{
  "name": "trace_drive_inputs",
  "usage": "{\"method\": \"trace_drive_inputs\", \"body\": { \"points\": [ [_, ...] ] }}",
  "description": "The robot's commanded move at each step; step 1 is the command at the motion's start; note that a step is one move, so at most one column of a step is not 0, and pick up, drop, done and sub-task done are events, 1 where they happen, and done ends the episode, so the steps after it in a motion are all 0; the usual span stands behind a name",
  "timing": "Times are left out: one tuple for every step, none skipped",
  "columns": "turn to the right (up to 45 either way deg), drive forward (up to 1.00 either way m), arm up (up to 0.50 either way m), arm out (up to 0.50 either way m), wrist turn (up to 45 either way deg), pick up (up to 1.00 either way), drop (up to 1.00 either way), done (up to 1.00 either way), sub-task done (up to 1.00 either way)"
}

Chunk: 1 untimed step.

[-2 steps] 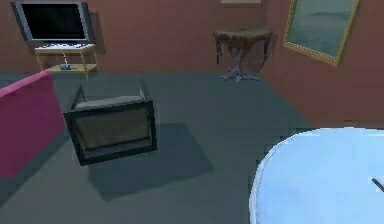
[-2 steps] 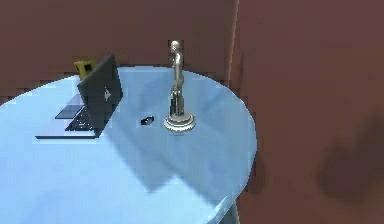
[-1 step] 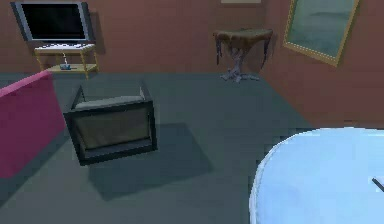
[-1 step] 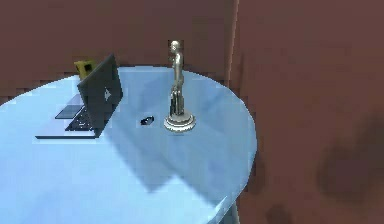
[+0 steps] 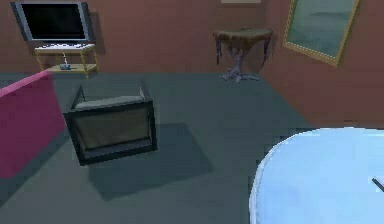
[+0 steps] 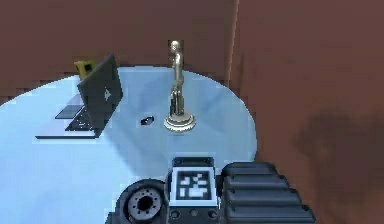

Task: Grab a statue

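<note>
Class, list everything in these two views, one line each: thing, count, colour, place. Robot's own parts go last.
television: one, dark, forward view's upper left.
stand: one, pale wood, under the television.
side table: one, dark, back wall.
framed panel: one, pale frame, forward view's right wall.
boxy item: one, dark with tan front, floor.
pink furniture: one, forward view's left edge.
round table: one, pale blue, arm side view.
statue: one, metallic, upright on the round table.
laptop: one, dark, left of the statue.
yellow item: one, behind the laptop.
small dark item: one, between laptop and statue.
arm: one, dark, bottom edge.
hand: one, dark, beside the arm; cannot tell whether it holds anything.
</note>
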Motion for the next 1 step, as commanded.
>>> {"method": "trace_drive_inputs", "body": {
  "points": [
    [0.0, 0.00, 0.00, 0.44, 0.0, 0.00, 0.00, 0.00, 0.00]
  ]
}}
